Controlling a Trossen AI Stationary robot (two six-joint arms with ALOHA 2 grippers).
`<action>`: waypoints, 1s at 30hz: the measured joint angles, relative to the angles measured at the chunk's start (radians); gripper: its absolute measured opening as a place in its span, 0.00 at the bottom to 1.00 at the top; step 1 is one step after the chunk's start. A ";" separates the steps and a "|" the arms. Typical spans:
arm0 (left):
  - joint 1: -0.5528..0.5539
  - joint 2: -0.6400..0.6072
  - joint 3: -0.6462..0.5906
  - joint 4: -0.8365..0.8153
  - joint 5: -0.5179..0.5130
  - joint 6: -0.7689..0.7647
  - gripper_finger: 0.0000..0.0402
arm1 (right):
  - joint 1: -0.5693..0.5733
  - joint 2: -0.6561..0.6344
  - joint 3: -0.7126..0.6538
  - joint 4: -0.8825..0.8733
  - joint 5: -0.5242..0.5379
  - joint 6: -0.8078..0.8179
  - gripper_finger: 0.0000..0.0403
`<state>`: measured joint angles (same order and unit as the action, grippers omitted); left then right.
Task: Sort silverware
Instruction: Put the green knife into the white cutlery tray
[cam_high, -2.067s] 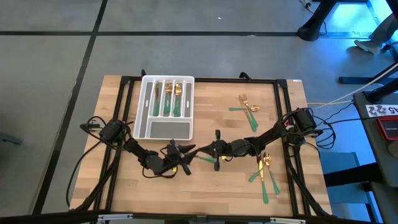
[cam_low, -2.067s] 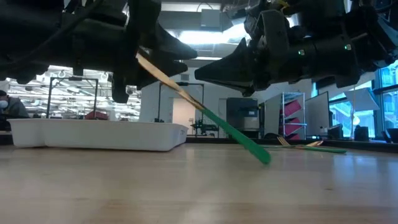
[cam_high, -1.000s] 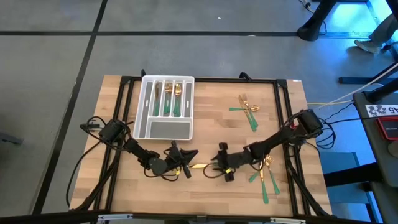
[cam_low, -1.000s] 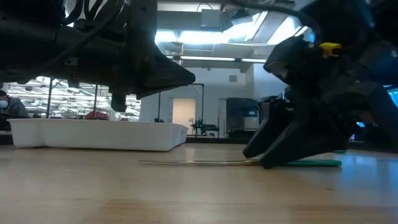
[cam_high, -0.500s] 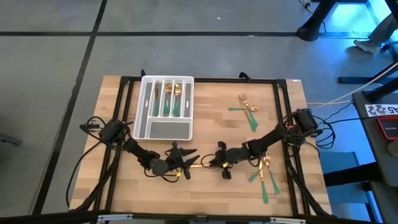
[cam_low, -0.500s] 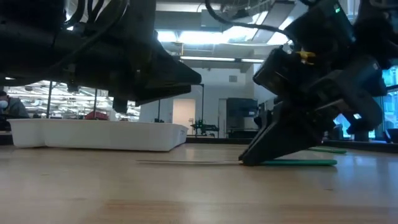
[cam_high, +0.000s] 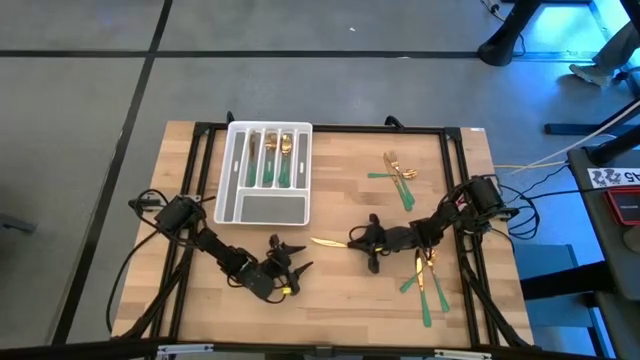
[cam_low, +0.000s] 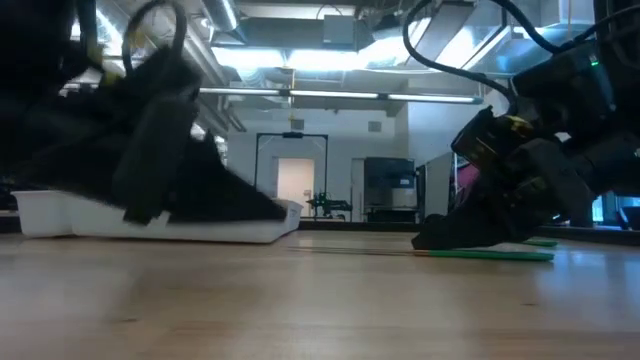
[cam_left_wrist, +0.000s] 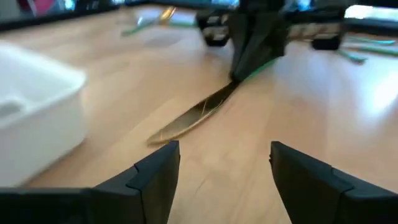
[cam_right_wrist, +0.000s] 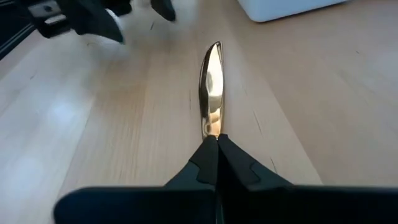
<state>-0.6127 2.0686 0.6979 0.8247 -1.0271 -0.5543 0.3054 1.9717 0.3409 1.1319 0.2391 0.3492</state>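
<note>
Just right of the centre of the high view, the right gripper (cam_high: 362, 241) is holding a slim gold-bladed knife with a green handle (cam_high: 330, 241), its jaws pressed together on the knife where blade meets handle. In the right wrist view the gold blade (cam_right_wrist: 211, 87) is sticking straight out beyond the closed jaws, low over the pale wooden tabletop (cam_high: 340, 195). In the low view the knife (cam_low: 400, 251) is lying nearly flat along the tabletop, its green handle under the right gripper (cam_low: 440, 238).

Toward the lower left of the high view, the left gripper (cam_high: 290, 272) is hanging with its jaws spread and nothing between them, clear of the blade tip. In the left wrist view the knife (cam_left_wrist: 199, 115) is lying ahead of the open fingers (cam_left_wrist: 155, 171), not touching them.

At the upper left, the white compartmented plastic tray (cam_high: 262, 208) is holding several gold-and-green pieces. More gold-and-green cutlery is lying in two loose groups at the right of the high view, one higher (cam_high: 397, 175), one lower (cam_high: 428, 283).
</note>
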 joint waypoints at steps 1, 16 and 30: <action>0.002 0.000 0.000 -0.027 0.000 -0.038 0.59 | 0.000 0.000 0.006 0.000 0.001 -0.008 0.01; 0.006 0.000 0.003 -0.043 0.004 -0.104 0.59 | 0.002 -0.056 0.042 -0.030 0.000 -0.088 0.35; 0.005 0.000 0.042 -0.026 0.004 0.005 0.59 | 0.016 -0.059 0.158 -0.447 0.034 -0.092 0.07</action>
<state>-0.6074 2.0686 0.7397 0.7982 -1.0236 -0.5490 0.3210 1.9124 0.4984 0.6844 0.2733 0.2576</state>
